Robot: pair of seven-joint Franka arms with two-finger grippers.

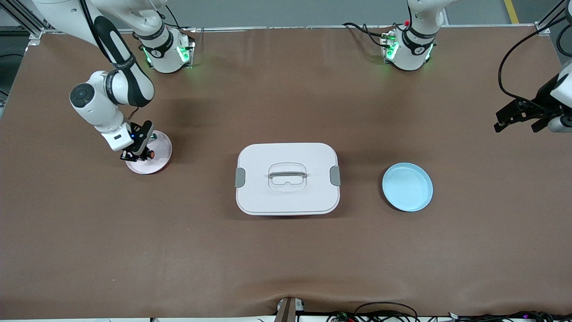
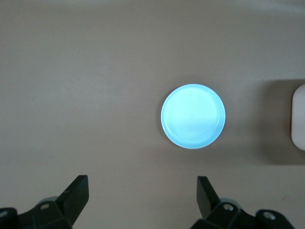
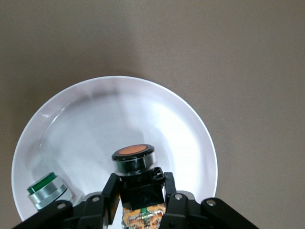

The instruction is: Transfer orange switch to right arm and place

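Right gripper (image 3: 142,200) clenched on the orange switch (image 3: 134,160), over the pink plate (image 1: 160,157) that holds a silver-and-green switch (image 3: 47,191). Left gripper (image 2: 143,198) moves spread wide above the bench (image 1: 286,259), blue plate (image 2: 193,116) below.

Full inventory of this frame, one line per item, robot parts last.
orange switch: 1, black body with orange cap, held in the right gripper over the pink plate
silver-and-green switch: 1, lying on the pink plate
pink plate: 1, pale pink, toward the right arm's end of the table
lidded box: 1, white with grey clips, mid-table
blue plate: 1, light blue, beside the box toward the left arm's end
table: 1, brown
right gripper: 1, black, shut on the orange switch
left gripper: 1, black, open, moving above the table
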